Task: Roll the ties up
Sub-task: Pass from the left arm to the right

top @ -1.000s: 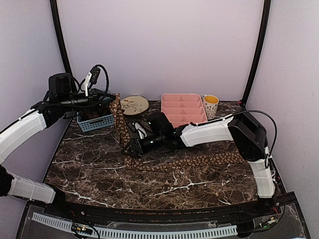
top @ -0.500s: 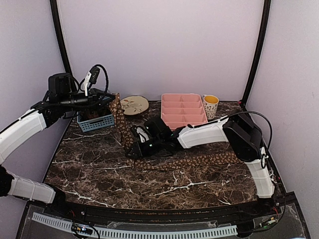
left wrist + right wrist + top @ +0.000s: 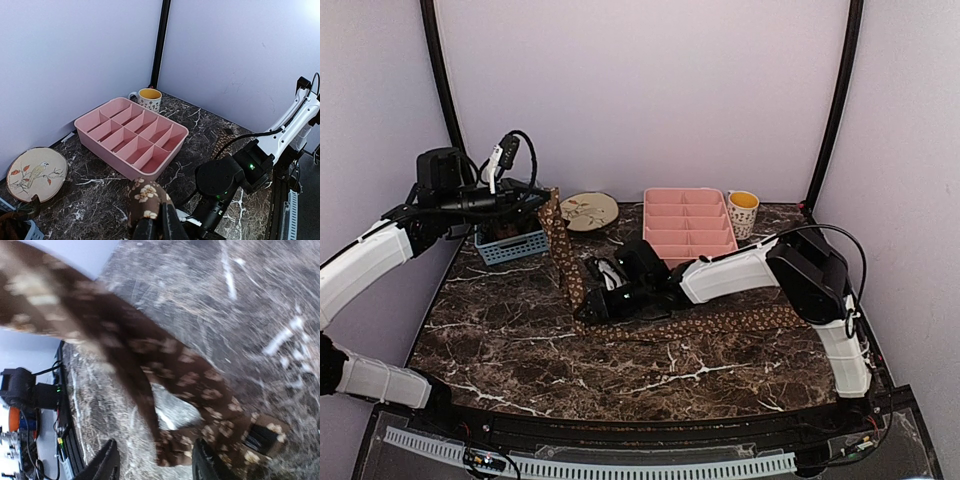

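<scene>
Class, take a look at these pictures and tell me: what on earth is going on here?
Both grippers are working on a long dark brown necktie with tan dots. The left gripper is shut on a folded part and holds it raised above the dark marble table, so the tie slopes down to the surface. The right gripper sits low at the bend, jaws apart, with a fold of the tie between them. The rest lies flat toward the right; nothing is rolled yet.

Dark marble table [image 3: 520,350], white veins. Pale lilac walls [image 3: 640,100] behind and beside table. Black posts [image 3: 439,80] at table's back corners.
</scene>
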